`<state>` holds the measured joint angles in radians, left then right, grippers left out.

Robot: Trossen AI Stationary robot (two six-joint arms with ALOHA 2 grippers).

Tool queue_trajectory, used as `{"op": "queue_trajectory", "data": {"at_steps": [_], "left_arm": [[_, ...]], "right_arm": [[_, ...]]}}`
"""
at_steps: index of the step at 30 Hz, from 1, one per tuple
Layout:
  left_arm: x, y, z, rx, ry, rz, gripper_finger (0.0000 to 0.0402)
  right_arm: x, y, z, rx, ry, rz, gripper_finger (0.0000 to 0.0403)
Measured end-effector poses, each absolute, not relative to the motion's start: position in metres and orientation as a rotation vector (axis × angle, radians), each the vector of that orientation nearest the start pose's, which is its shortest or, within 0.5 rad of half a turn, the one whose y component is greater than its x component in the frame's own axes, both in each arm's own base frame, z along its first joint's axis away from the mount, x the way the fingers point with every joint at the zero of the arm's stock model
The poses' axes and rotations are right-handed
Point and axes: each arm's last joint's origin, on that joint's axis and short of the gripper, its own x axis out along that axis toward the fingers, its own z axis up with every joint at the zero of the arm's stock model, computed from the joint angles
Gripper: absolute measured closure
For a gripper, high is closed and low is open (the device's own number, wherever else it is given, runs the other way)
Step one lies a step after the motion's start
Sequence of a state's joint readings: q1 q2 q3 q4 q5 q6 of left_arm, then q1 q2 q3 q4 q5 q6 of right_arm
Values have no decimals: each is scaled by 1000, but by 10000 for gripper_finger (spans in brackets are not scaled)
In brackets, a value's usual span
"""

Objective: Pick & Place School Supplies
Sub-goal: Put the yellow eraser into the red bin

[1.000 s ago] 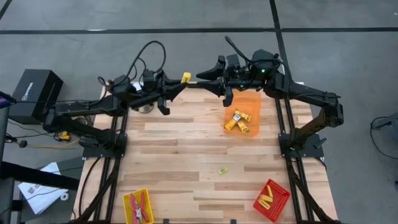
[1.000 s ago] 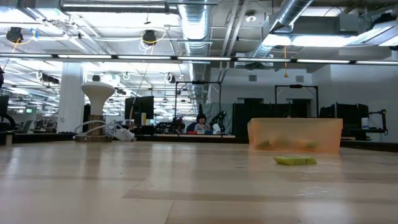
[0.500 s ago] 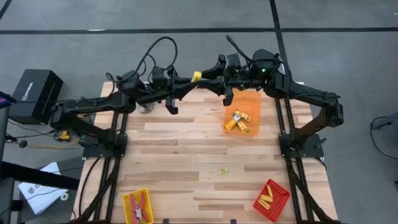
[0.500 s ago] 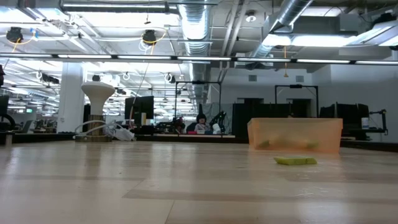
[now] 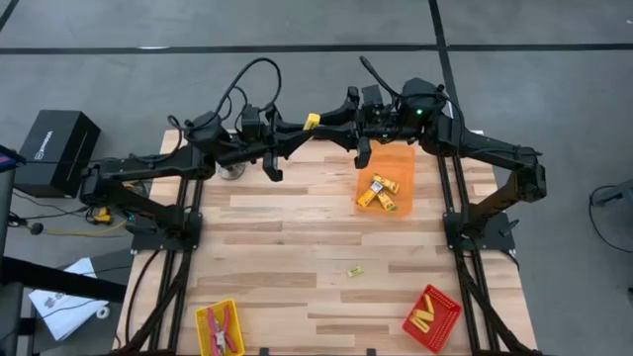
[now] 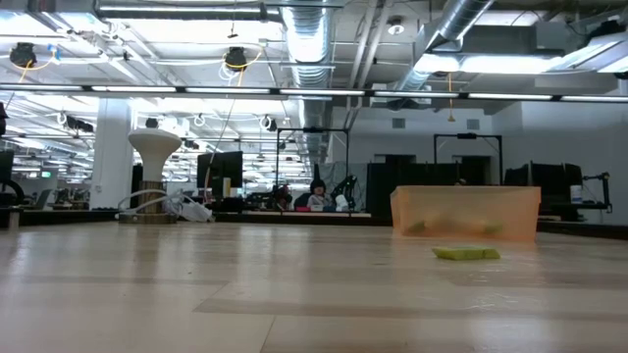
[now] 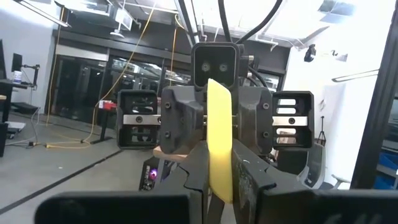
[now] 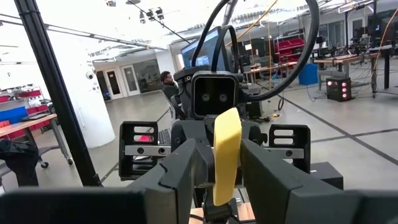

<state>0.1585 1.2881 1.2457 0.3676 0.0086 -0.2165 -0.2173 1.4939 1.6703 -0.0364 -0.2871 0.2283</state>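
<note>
- A wooden counter (image 5: 297, 247) is seen from above, with two dark robot arms reaching toward each other over its far edge.
- The left gripper (image 5: 305, 129) and the right gripper (image 5: 321, 121) meet tip to tip in mid-air, with a yellow block (image 5: 313, 121) between them.
- The left jaws are shut on the yellow block; in the left wrist view it stands upright between the dark fingers (image 7: 198, 165).
- The right jaws stand on either side of the same block, partly open; whether they touch it cannot be told.
- An orange tray (image 5: 387, 180) sits at the far right of the counter, below the right arm, and holds several yellow blocks with dark labels (image 5: 380, 192).
- One small yellow piece (image 5: 353, 271) lies alone on the bare wood near the middle of the counter, closer to the near edge.
- A yellow tray (image 5: 219, 328) in the near left corner holds red-handled pliers (image 5: 221, 326).
- A red tray (image 5: 432, 317) in the near right corner holds yellow sticks (image 5: 424, 314).
- A white round cup-like object (image 6: 154, 176) stands at the far left of the counter.
</note>
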Motion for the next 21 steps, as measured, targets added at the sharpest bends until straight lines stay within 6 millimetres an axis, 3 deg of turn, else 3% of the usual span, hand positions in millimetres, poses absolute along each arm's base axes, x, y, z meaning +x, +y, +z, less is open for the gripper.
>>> {"op": "queue_trajectory", "data": {"at_steps": [16,21], "left_arm": [[285,45,435,-188,-331,97,374],[292,45,429,-209,-309,93,374]], "right_arm": [[319,-62,482,201,-126,86,285],[335,-63,471,236,-119,91,285]]}}
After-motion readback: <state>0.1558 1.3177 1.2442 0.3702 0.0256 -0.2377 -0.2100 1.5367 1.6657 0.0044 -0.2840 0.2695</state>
